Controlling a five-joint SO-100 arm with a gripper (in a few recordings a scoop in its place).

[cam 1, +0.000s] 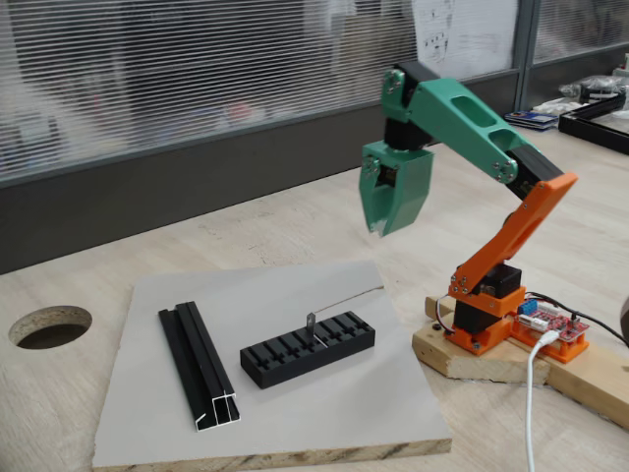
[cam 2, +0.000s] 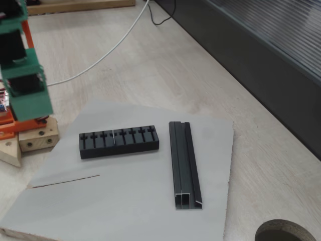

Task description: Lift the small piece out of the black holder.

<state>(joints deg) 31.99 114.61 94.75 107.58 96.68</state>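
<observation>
The black holder (cam 1: 308, 350) (cam 2: 119, 142) lies on a grey board (cam 1: 197, 433) (cam 2: 150, 201), its slots facing up. The small piece (cam 1: 312, 322), a tiny grey metal strip, stands upright in a slot near the holder's middle. In the other fixed view I cannot make the piece out among the slots. My green gripper (cam 1: 379, 232) (cam 2: 31, 111) hangs well above the board, up and to the right of the holder, pointing down. Its fingertips are a little apart and hold nothing.
A long black channel rail (cam 1: 201, 364) (cam 2: 184, 163) lies beside the holder. A thin crack runs into the board near the arm's wooden base (cam 1: 462, 354). A round hole (cam 1: 49, 326) (cam 2: 286, 232) is cut in the table.
</observation>
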